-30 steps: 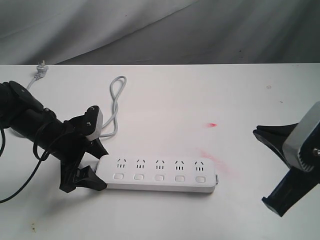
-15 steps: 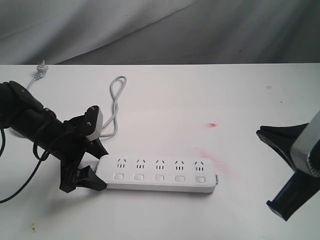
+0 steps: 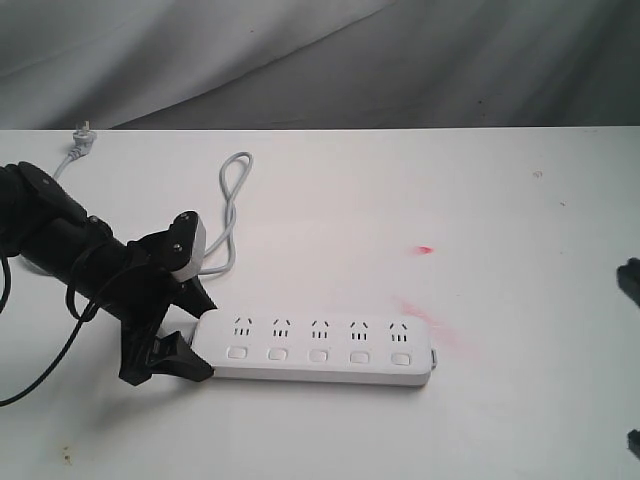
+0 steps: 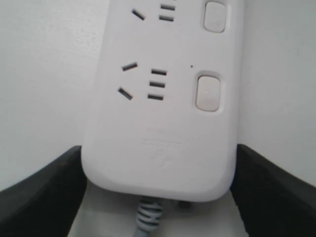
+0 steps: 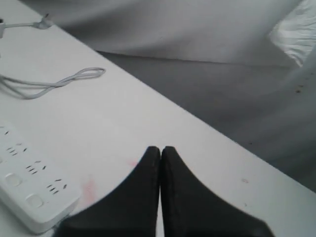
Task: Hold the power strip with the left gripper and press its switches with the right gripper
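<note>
Right gripper (image 5: 160, 149) nearly gone from exterior view; wrist view shows fingers (image 5: 143, 177) touching

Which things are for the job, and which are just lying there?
For the job: power strip, switches, left gripper, right gripper.
Just lying about: cord, plug, red marks, grey cloth.

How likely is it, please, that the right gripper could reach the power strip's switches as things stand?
Probably yes. The right gripper, fingers shut, is off to the side, but bare table lies between it and the switches, which face up; the left gripper clasps only the power strip's cord end.
</note>
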`<state>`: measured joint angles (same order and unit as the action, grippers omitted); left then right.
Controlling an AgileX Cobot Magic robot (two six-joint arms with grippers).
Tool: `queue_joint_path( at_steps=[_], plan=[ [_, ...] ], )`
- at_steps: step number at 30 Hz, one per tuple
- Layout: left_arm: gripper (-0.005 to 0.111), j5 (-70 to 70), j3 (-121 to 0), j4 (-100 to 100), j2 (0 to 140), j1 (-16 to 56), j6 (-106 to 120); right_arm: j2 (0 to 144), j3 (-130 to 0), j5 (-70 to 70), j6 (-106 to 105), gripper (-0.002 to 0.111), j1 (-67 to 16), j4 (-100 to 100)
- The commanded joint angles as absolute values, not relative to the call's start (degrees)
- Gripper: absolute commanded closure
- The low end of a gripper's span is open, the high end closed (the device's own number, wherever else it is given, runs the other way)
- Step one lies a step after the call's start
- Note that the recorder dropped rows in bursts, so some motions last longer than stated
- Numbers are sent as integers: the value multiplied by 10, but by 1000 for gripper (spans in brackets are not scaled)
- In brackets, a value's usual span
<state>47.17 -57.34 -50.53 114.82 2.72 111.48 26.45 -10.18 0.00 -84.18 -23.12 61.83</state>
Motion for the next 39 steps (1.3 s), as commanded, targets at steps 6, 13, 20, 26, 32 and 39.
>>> queue_joint_path(
  at_steps=[6, 13, 20, 26, 32, 39],
  plan=[
    [57, 479, -575, -507, 1147, 26, 1114, 140, -86, 77, -840, 108, -86, 622],
    [57, 479, -575, -507, 1147, 26, 1114, 47, -20, 56, -835, 108, -65, 625],
    [57, 479, -575, -507, 1147, 26, 1114, 18, 0, 66, -835, 108, -65, 653],
    [57, 479, -575, -507, 1147, 26, 1114, 18, 0, 15, -835, 108, -65, 653],
    [57, 479, -575, -507, 1147, 26, 1114, 18, 0, 22, -691, 108, -65, 560],
    [57, 479, -575, -507, 1147, 26, 1114, 18, 0, 26, -241, 108, -65, 124]
  ],
)
